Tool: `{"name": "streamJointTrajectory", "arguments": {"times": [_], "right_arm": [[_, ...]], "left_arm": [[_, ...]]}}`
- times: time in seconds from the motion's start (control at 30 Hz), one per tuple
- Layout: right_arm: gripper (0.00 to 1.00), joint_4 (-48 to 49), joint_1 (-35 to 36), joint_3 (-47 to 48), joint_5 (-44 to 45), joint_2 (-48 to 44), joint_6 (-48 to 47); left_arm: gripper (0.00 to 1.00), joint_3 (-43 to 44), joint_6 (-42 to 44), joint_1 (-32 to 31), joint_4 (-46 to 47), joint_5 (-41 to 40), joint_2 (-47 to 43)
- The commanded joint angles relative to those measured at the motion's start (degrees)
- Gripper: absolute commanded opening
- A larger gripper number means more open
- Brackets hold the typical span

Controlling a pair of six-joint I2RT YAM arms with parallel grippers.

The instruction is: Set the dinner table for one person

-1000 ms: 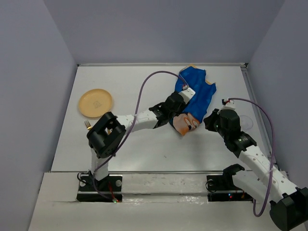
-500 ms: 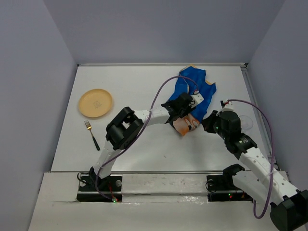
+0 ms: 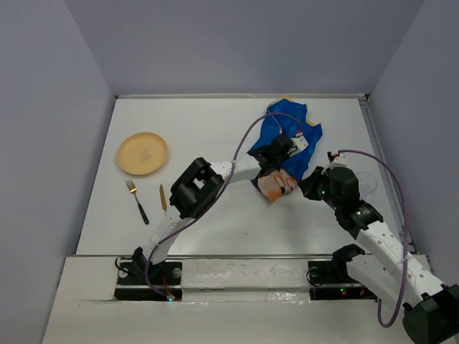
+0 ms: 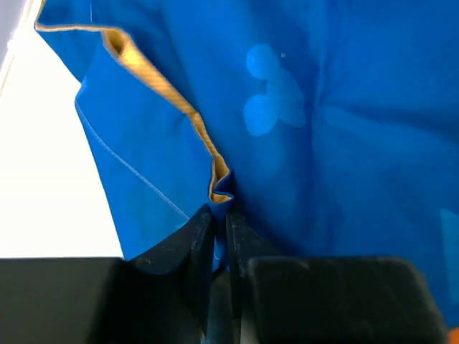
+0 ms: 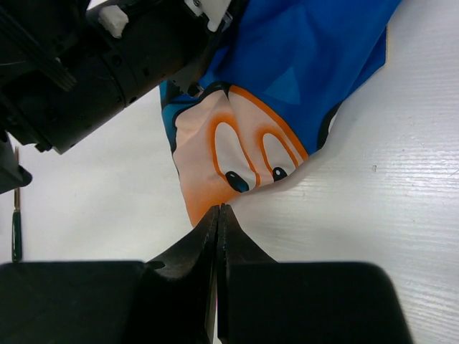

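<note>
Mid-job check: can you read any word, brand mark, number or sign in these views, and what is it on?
No text can be read in any view.
On the placemat: only a cartoon face and a pale mouse-head shape, no words.
On the plate: a faint mark at its middle, too small to read.

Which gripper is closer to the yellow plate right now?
Left. The left gripper is on the blue placemat, well to the right of the yellow plate. The right gripper is even farther right, at the placemat's near edge.
</note>
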Motion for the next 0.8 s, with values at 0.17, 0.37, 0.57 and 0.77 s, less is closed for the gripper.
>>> {"name": "streamJointTrajectory", "arguments": {"times": [0.17,0.37,0.57,0.77], "right_arm": [[0.09,2.60,-0.27,-0.41,-0.11,0.01,-0.10],[0.45,4.53,-0.27,0.47,0.06,7.20,0.25],[0.84,10.51,-0.27,2.40,2.70,17.51,1.31],[0.81,14.01,-1.59,7.67,6.30,30.94,1.66]], "left_arm": [[0.00,0.27,-0.98,2.72,3.54,-6.50,-5.65],[0.00,-9.75,-15.03,8.60,8.82,-4.74,-19.97],[0.00,-24.15,-25.25,11.16,14.35,-5.78,-32.89],[0.00,-40.42,-36.24,12.65,20.86,-7.11,-43.70]]}}
